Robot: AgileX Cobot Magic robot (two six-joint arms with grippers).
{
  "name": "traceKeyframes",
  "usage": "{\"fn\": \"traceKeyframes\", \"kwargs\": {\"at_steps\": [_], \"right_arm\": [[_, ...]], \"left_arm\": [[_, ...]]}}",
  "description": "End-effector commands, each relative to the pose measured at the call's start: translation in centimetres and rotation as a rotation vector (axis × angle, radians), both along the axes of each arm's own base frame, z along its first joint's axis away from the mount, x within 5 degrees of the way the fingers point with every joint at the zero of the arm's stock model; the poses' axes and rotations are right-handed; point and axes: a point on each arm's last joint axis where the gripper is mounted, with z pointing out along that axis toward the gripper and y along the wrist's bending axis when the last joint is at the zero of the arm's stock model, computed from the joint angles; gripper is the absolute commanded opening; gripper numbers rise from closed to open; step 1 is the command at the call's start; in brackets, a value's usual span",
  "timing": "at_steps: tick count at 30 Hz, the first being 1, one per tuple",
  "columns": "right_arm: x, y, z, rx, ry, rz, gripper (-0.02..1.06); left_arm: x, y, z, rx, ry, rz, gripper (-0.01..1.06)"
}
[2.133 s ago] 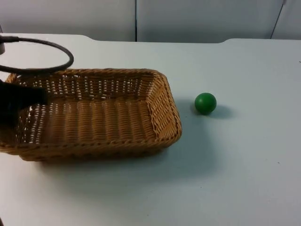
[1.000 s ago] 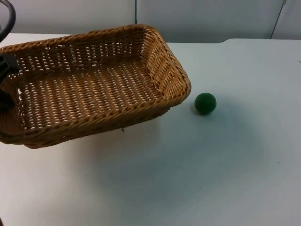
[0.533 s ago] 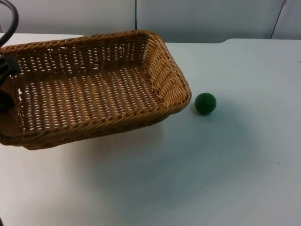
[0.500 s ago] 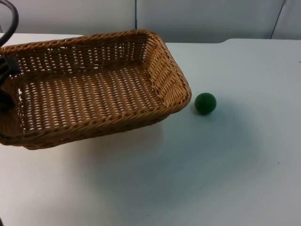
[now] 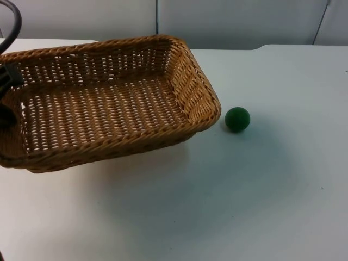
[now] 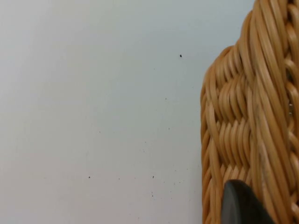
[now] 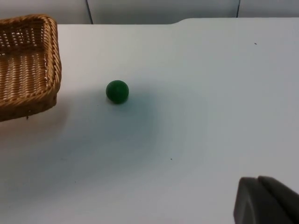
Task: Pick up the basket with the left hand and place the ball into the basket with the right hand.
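The rectangular woven wicker basket is off the white table top, tilted, its shadow lying on the table beneath it in the top view. The left gripper has closed on the basket's short left-hand wall at that view's left edge; the left wrist view adds the close detail, a black fingertip pressed against the thick braided rim, with bare table beside it. The small round green ball rests on the table just beside the basket's right end, apart from it. The right wrist view shows that same gap from the other side, ball and basket corner well ahead of the right gripper, which waits above the table; its fingers are shut on nothing
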Motion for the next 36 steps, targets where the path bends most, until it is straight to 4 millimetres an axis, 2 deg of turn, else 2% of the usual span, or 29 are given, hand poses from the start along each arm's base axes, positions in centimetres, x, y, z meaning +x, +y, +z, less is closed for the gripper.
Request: {"fn": "traceKeyframes", "kwargs": {"at_steps": [1, 10, 13, 14, 17, 18, 19, 21, 22, 23, 24, 28, 29, 30, 32, 33, 34, 36], "right_arm": [[0.0, 0.0, 0.0, 0.009, -0.012, -0.007, 0.00], [0.2, -0.2, 0.0, 0.012, -0.005, -0.038, 0.00], [2.2, -0.4, 0.0, -0.002, 0.120, -0.053, 0.00], [2.2, -0.4, 0.0, -0.002, 0.120, -0.053, 0.00], [5.3, -0.7, 0.8, -0.016, 0.183, -0.069, 0.00], [6.3, -0.8, 1.4, -0.026, 0.143, -0.075, 0.00], [6.3, -0.8, 1.4, -0.026, 0.143, -0.075, 0.00], [9.2, -1.1, 2.5, -0.030, 0.021, -0.094, 0.00], [10.4, -1.1, 2.7, -0.032, 0.026, -0.097, 0.00], [11.6, -1.2, 2.7, -0.032, 0.054, -0.098, 0.00], [11.6, -1.2, 2.7, -0.032, 0.054, -0.098, 0.00], [16.7, -1.2, 1.8, -0.031, 0.251, -0.092, 0.00], [16.7, -1.2, 1.8, -0.031, 0.251, -0.092, 0.00], [18.2, -1.3, 1.2, -0.038, 0.306, -0.087, 0.00], [21.4, -1.3, 0.2, -0.057, 0.397, -0.066, 0.08], [21.4, -1.3, 0.2, -0.057, 0.397, -0.066, 0.08], [23.5, -1.4, -0.6, -0.061, 0.452, -0.062, 0.21], [26.5, -1.5, -2.0, -0.060, 0.524, -0.059, 0.44]], "left_arm": [[0.2, -0.1, 0.7, -0.038, -0.052, 0.010, 0.00], [0.2, -0.1, 0.7, -0.038, -0.052, 0.010, 0.00], [0.2, -0.1, 0.7, -0.038, -0.052, 0.010, 0.00], [0.2, -0.1, 0.7, -0.038, -0.052, 0.010, 0.00], [0.2, -0.1, 0.7, -0.038, -0.052, 0.010, 0.00], [0.2, -0.1, 0.7, -0.038, -0.052, 0.010, 0.00], [0.2, -0.1, 0.7, -0.038, -0.052, 0.010, 0.00], [0.2, -0.1, 0.7, -0.038, -0.052, 0.010, 0.00], [0.2, -0.1, 0.7, -0.038, -0.052, 0.010, 0.00], [0.2, -0.1, 0.7, -0.038, -0.052, 0.010, 0.00], [0.2, -0.1, 0.7, -0.038, -0.052, 0.010, 0.00], [0.2, -0.1, 0.7, -0.038, -0.052, 0.010, 0.00], [0.2, -0.1, 0.7, -0.038, -0.052, 0.010, 0.00], [0.2, -0.1, 0.7, -0.038, -0.052, 0.010, 0.00], [0.2, -0.1, 0.7, -0.038, -0.052, 0.010, 0.00], [0.2, -0.1, 0.7, -0.038, -0.052, 0.010, 0.00], [0.2, -0.1, 0.7, -0.038, -0.052, 0.010, 0.00], [0.2, -0.1, 0.7, -0.038, -0.052, 0.010, 0.00]]}}
